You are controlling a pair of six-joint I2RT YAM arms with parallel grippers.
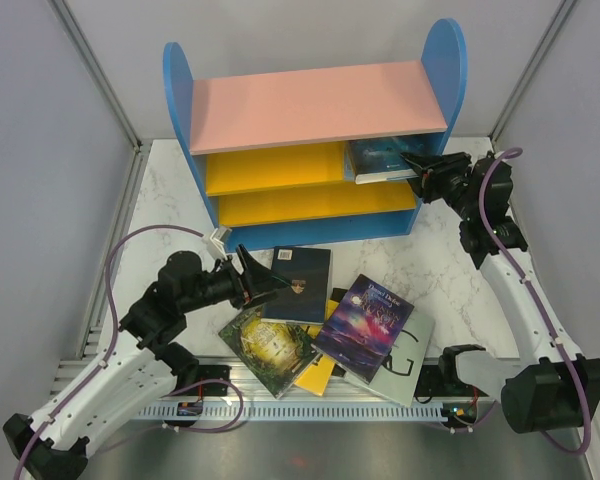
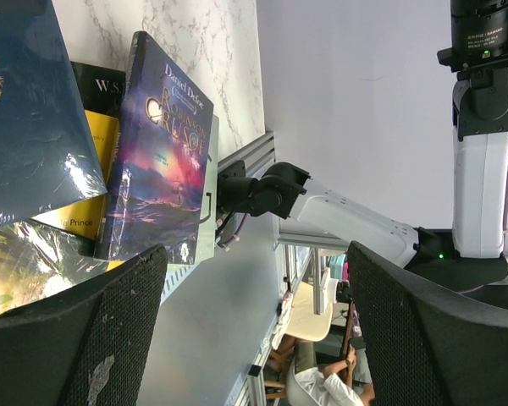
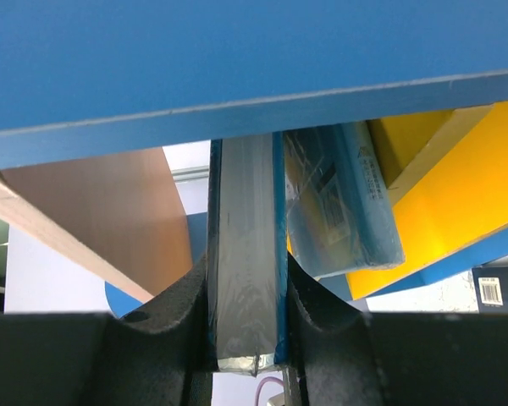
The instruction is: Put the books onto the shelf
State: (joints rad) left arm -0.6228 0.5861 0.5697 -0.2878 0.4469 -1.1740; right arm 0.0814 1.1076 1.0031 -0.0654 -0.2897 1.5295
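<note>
The shelf (image 1: pixel 310 105) stands at the back, with blue sides (image 3: pixel 237 68), a pink top and yellow boards (image 3: pixel 457 211). My right gripper (image 1: pixel 420 165) is shut on a blue-covered book (image 3: pixel 245 271), held edge-on at the right end of the upper yellow board (image 1: pixel 270 168). A light blue book (image 3: pixel 339 203) leans beside it. My left gripper (image 1: pixel 255 280) is open with nothing between its fingers (image 2: pixel 76 338), just left of the dark navy book (image 1: pixel 302 283). The pile in front also holds a green-gold book (image 1: pixel 268 345), a yellow book (image 1: pixel 320 372), a purple book (image 2: pixel 161 161) and a pale grey book (image 1: pixel 408 355).
The black top of the yellow book (image 2: pixel 102 85) peeks out under the purple one. The aluminium rail (image 1: pixel 310 400) with both arm bases runs along the near edge. Grey walls close in the marble table (image 1: pixel 450 270) on both sides.
</note>
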